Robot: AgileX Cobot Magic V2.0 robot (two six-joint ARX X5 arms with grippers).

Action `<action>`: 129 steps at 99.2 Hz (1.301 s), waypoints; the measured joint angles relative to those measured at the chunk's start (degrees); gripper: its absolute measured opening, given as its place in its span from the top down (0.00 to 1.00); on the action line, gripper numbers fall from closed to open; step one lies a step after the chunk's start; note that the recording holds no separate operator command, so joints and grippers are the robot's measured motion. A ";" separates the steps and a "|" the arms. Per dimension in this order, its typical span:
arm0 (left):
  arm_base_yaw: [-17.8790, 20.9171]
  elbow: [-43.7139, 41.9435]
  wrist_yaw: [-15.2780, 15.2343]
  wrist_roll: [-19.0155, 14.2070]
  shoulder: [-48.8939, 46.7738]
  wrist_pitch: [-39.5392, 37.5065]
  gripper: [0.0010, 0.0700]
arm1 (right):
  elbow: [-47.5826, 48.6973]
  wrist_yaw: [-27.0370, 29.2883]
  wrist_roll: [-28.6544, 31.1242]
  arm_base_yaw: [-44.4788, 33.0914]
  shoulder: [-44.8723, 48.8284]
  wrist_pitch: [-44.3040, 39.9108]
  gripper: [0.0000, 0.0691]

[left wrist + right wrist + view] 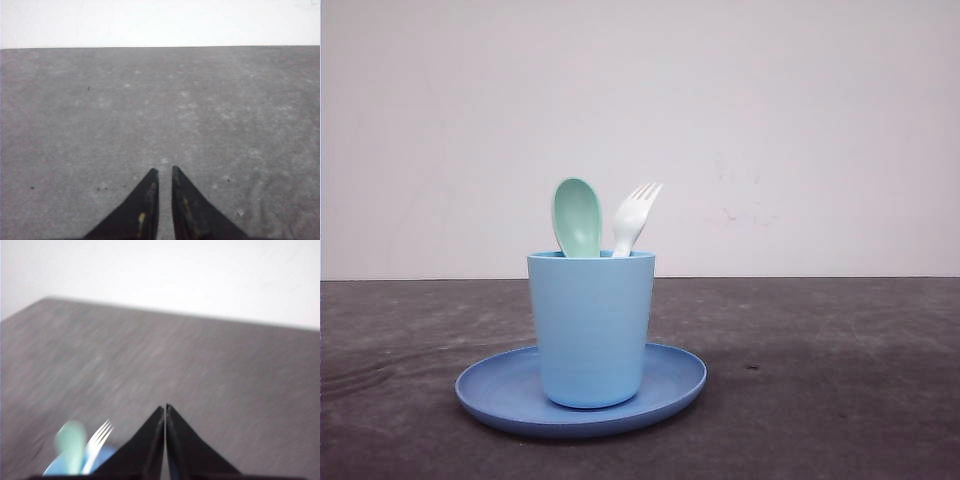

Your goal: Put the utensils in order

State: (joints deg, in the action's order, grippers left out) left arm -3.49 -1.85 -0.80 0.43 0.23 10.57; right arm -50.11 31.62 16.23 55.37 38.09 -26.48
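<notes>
**Fork and spoon upright in the cup on the plate**

We see a dark grey table (840,400) running back to a plain white wall (770,120); its top is scuffed and speckled. At the centre of the front view sits a round blue plate (490,390), and on it, at about the plate's middle, stands a light blue cup (591,330), upright.

Both utensils stand inside the cup. The mint-green spoon (577,217) has its bowl up, long axis close to vertical, leaning a little toward 11 o'clock; its handle is hidden by the cup wall. The white fork (632,218) is just beside it on the 3 o'clock side, tines up and tilted toward 1 o'clock, its handle likewise hidden. We cannot tell whether the two touch.

In the left wrist view, the left gripper (165,172) hangs over bare table, its black tips with a narrow slit between them and nothing held. In the blurred right wrist view, the right gripper (165,409) has its tips pressed together, empty, with the spoon (71,442), fork (98,439) and cup (102,456) near it.
</notes>
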 joint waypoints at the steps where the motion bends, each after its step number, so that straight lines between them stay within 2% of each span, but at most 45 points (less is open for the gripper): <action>1: 0.00 0.00 0.00 0.00 0.00 0.00 0.98 | 0.00 -0.24 -0.42 -0.63 0.02 0.50 1.00; 14: 0.00 0.00 -0.02 0.00 0.00 0.00 0.98 | 0.00 -7.78 -7.45 -11.45 0.26 6.19 0.99; 26: 0.00 0.00 -0.02 0.00 0.00 0.00 0.98 | 0.00 -15.28 -12.98 -24.00 0.50 7.28 1.00; 43: 0.00 0.00 -0.02 0.00 0.00 0.00 0.98 | 2.82 -24.20 -15.21 -41.40 -0.59 8.85 1.00; 58: 0.00 0.00 -0.04 0.00 0.00 0.00 0.98 | 11.37 -28.11 -15.80 -50.58 -5.75 12.52 1.00; 81: 0.00 0.00 -0.13 0.00 0.00 0.00 0.98 | 30.71 -28.65 -15.96 -52.87 -18.73 20.28 1.00; 98: 0.00 0.00 -0.15 0.00 0.00 0.00 0.98 | 42.58 -29.92 -16.00 -52.87 -28.33 20.59 1.00; 114: 0.00 0.00 -0.15 0.00 0.00 0.00 0.98 | 49.03 -30.16 -15.93 -52.87 -35.04 20.70 1.00; 129: 0.00 0.00 -0.15 0.00 0.02 0.00 0.98 | 49.27 -30.18 -15.91 -53.62 -37.92 17.68 1.00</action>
State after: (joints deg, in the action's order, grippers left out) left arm -3.49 -1.85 -0.95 0.43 0.25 10.57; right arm -0.84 1.43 0.32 1.76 0.16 -8.80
